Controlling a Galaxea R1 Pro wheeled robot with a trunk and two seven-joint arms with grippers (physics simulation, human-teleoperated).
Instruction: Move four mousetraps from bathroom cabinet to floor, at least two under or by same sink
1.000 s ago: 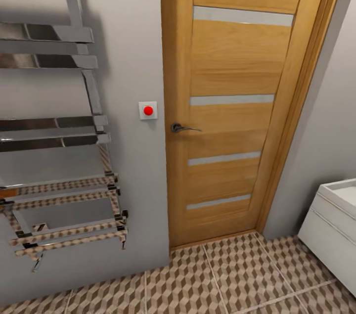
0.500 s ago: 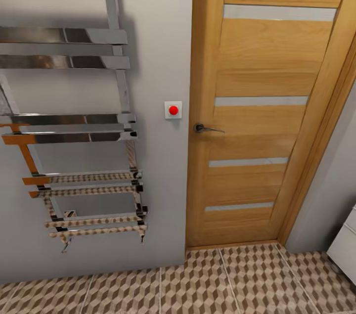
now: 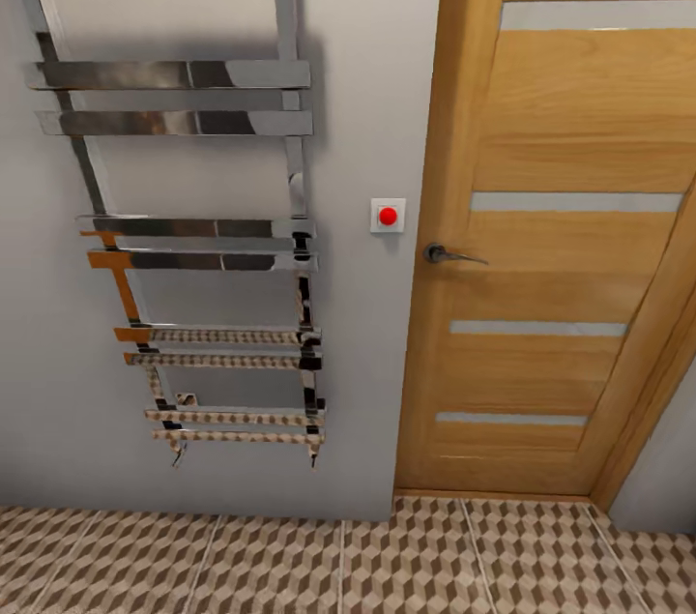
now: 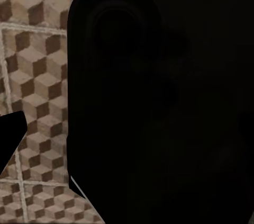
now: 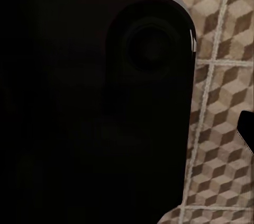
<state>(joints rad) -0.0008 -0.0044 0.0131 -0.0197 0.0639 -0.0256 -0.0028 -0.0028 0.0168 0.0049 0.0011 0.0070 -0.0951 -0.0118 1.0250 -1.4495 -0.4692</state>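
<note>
The bathroom floor (image 3: 290,561), laid in large square tiles patterned with small brown, beige and white cubes and pale grout lines, runs along the foot of the head view and bears no mousetrap on the strip that shows. The same tiling (image 4: 34,91) appears beside a large black housing (image 4: 159,97) in the left wrist view, and again (image 5: 222,102) past a like black block (image 5: 90,107) in the right wrist view. Neither claw can be judged open or closed, nor whether it carries anything.

Judging by this, the task looks barely begun or in transit: the traps and the dresser are yet to be reached, and nothing lies by a sink.

Beyond the floor stands a pale grey wall (image 3: 367,92) carrying a tall chrome ladder-style towel rail (image 3: 193,227), a small white square switch plate with a round red button (image 3: 388,216), and an oak-coloured door with frosted horizontal strips (image 3: 570,247) and a dark metal lever handle (image 3: 447,254).

No brand, label or writing can be read anywhere.
</note>
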